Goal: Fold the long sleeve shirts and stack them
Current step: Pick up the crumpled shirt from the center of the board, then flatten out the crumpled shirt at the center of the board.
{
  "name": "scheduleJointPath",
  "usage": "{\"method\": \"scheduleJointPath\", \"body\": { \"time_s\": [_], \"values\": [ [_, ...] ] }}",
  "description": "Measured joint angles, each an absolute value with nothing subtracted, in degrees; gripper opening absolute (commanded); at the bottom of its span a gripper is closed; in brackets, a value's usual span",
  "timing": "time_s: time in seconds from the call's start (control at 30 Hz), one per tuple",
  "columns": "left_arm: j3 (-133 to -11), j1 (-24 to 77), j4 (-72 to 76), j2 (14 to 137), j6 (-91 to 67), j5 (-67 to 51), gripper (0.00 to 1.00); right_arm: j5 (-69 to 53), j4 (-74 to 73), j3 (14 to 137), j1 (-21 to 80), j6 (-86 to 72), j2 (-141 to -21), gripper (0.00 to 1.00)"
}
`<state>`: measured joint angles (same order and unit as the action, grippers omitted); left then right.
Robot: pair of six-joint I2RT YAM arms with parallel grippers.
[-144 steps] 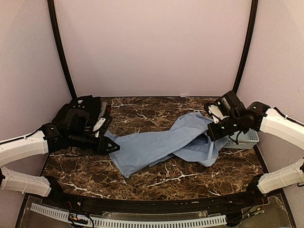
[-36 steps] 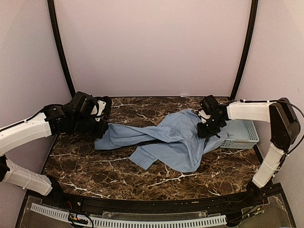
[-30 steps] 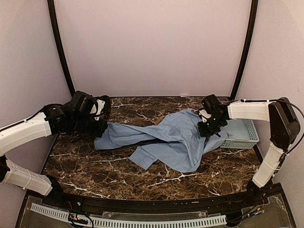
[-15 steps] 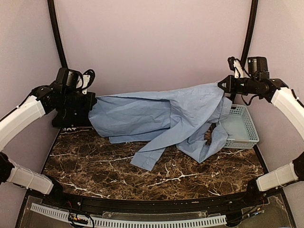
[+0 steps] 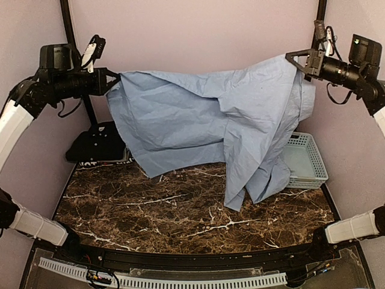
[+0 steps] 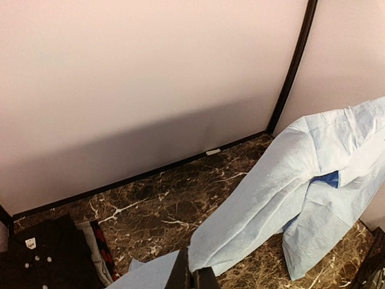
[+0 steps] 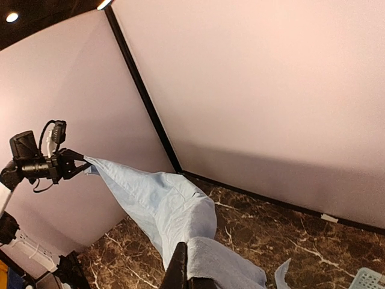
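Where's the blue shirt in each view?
Top external: blue shirt hangs across the middle, between left end effector and right end effector.
Left wrist: shirt fills the right side, down to bottom centre.
Right wrist: shirt runs from left to bottom centre.
Shared landmark: marble table.

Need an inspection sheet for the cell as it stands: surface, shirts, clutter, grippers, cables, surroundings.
Surface: dark marble-pattern table, no spills seen.
Job's things: light blue shirt held up in the air between both arms, one end hanging low on the right; black shirt folded at the far left corner.
Clutter: pale blue basket at the right edge, partly behind the hanging shirt; grey and red cloth beside the black shirt.
Grippers: left gripper and right gripper raised, jaws of both shut on the light blue shirt.
Cables: black cable loop under the left wrist, another under the right.
Surroundings: plain pale walls, black corner posts.
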<state>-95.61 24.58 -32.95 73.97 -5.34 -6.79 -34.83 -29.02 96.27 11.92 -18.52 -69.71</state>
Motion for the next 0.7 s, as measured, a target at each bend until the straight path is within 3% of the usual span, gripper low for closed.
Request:
{"method": "scheduleJointPath", "body": {
  "time_s": [0.3, 0.7],
  "values": [
    [-105.2, 24.6, -35.5, 61.9, -7.7, -16.0, 0.00, -45.4, -31.2, 109.0, 11.9, -24.3, -61.6, 0.00],
    [-109.6, 24.6, -42.2, 47.6, -11.0, -23.5, 0.00, -57.5, -27.2, 111.6, 11.9, -39.1, -51.8, 0.00]
  ]
}}
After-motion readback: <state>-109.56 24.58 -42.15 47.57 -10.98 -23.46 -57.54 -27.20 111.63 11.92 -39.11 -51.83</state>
